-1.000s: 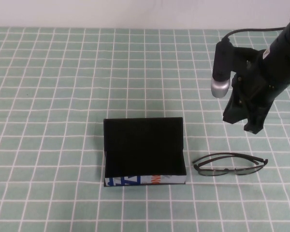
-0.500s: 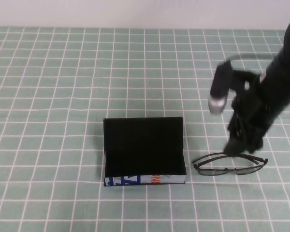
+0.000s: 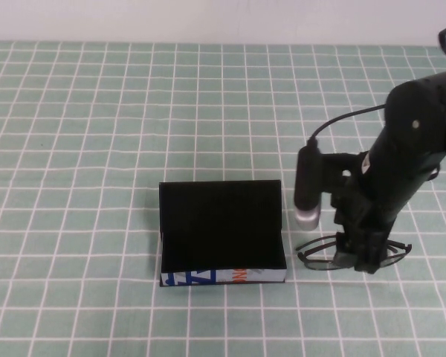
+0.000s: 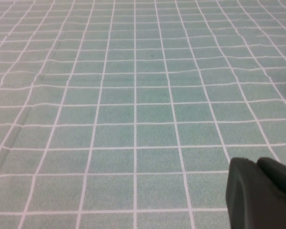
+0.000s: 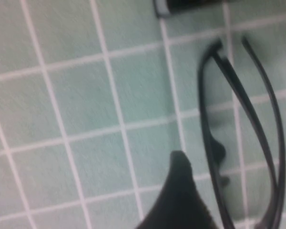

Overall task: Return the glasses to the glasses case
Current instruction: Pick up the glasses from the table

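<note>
**Right arm reaches down over glasses beside open case**

High view: the right pincer sits low over the glasses, which lie folded on the green checked table just right of the glasses case. The case stands open, lid upright at the back, its lining showing no contents, its white printed front facing the camera. Whether the pincer's fingers are spread or pressed together cannot be told here; the arm's bulk hides them. The left pincer does not appear in this view. Open table lies all round; the case's right wall is the one nearby edge, close to the glasses' left end.

Left wrist view: the left pincer shows only as a dark tip over bare checked table, well away from the work; its state cannot be told.

Right wrist view: one dark finger hangs just beside the frame of the glasses, not clearly touching it. A corner of the case shows past the frame's end.

A good grasp probably means straddling the frame near the bridge, closing gently, then lifting clear of the case wall before moving across.
</note>
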Tool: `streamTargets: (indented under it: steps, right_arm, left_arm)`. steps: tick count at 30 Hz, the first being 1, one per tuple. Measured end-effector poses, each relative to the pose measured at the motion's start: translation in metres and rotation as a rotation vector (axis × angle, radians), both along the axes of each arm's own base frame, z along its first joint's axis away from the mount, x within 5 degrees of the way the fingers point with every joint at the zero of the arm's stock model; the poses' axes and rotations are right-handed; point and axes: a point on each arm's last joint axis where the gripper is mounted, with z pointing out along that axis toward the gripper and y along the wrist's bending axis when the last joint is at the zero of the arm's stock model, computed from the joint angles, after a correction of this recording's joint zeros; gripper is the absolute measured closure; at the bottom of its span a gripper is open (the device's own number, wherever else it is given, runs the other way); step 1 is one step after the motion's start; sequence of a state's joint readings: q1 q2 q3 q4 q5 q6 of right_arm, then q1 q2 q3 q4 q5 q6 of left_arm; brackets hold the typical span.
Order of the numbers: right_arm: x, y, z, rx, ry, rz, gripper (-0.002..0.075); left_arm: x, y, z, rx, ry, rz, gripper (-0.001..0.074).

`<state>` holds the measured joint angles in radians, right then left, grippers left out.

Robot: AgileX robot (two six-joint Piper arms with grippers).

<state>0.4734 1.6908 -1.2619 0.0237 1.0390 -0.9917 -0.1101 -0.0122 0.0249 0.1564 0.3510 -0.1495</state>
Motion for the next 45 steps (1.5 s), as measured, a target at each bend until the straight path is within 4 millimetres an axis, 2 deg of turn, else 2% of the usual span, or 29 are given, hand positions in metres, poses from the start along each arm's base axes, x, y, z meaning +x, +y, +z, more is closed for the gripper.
streamTargets:
  steps: [7,10,18,35,45]
  right_arm:
    - [0.0,0.007,0.001,0.014,-0.036,0.016,0.0163]
    - [0.0,0.007,0.001,0.017,-0.034,-0.009,0.015]
    - [0.002,0.004,-0.004,-0.02,-0.035,-0.036,0.0145]
    - [0.014,0.008,-0.038,-0.083,0.026,-0.029,0.0143]
    - [0.026,-0.009,-0.048,-0.098,0.037,-0.081,0.0143]
  left_arm:
    - [0.0,0.0,0.0,0.0,0.0,0.0,0.0737]
    - [0.0,0.0,0.0,0.0,0.0,0.0,0.0737]
    - [0.0,0.0,0.0,0.0,0.0,0.0,0.0737]
    - [0.0,0.0,0.0,0.0,-0.002,0.0,0.0737]
    - [0.0,0.0,0.0,0.0,-0.003,0.0,0.0737]
